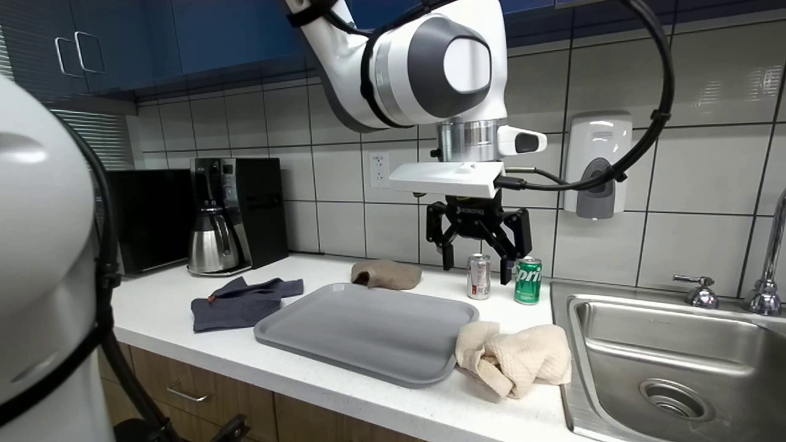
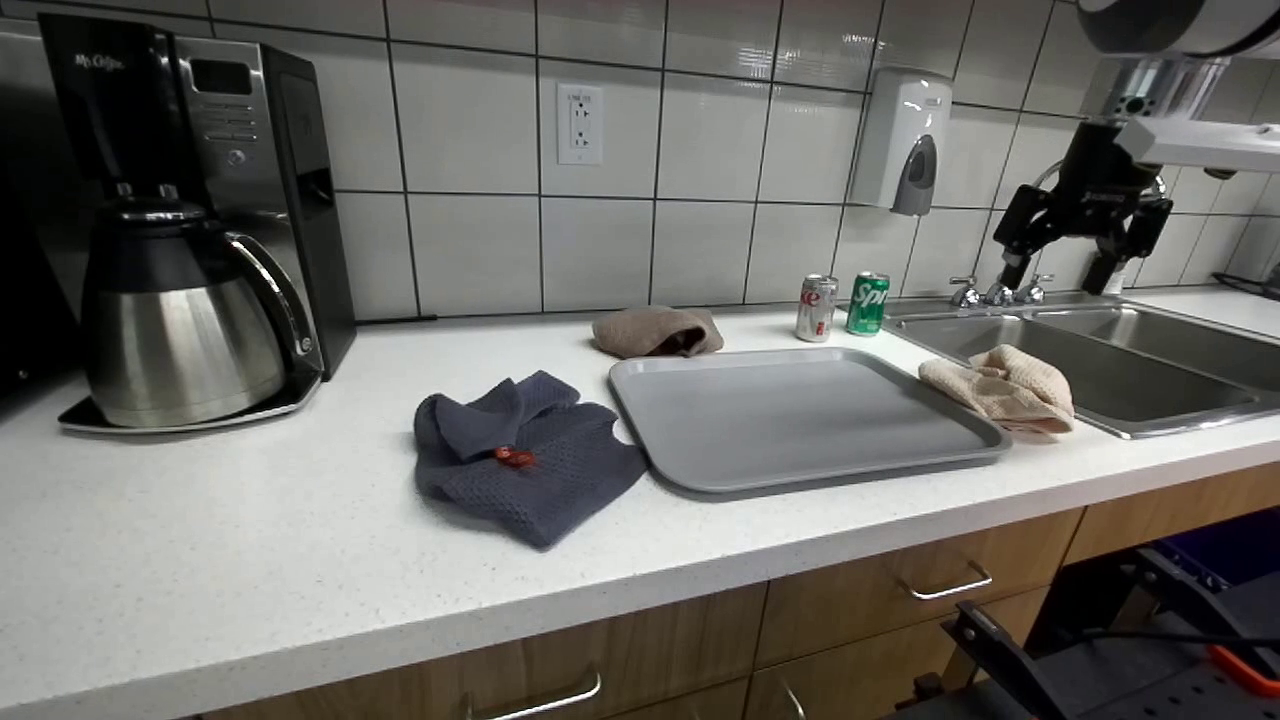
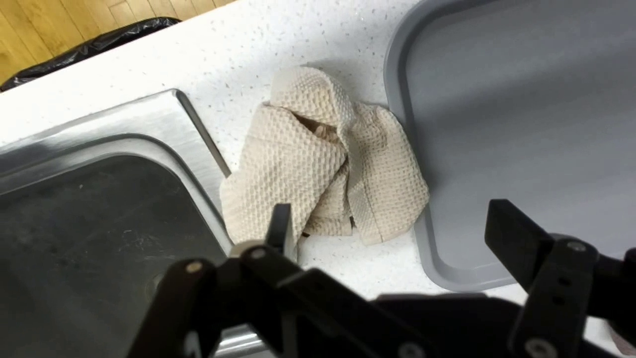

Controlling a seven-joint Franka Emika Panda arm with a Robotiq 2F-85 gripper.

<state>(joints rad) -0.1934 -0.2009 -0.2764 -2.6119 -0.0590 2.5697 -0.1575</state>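
Note:
My gripper (image 1: 478,265) is open and empty, pointing down above the counter. It also shows in an exterior view (image 2: 1056,272) and in the wrist view (image 3: 391,221). Below it, a crumpled beige waffle cloth (image 3: 293,164) lies between the grey tray (image 3: 516,124) and the sink; the cloth (image 1: 522,356) touches or overlaps the tray's edge. The tray (image 2: 800,415) is bare. A silver can (image 1: 478,279) and a green Sprite can (image 1: 528,282) stand upright near the wall. A brown cloth (image 2: 655,332) lies behind the tray. A dark blue cloth (image 2: 530,475) with a small red item lies beside it.
A steel sink (image 1: 669,365) with a faucet (image 1: 765,298) adjoins the counter. A coffee maker (image 2: 270,180) with a steel carafe (image 2: 185,330) stands at the far end. A soap dispenser (image 1: 599,153) hangs on the tiled wall. Blue cabinets (image 1: 233,37) hang above.

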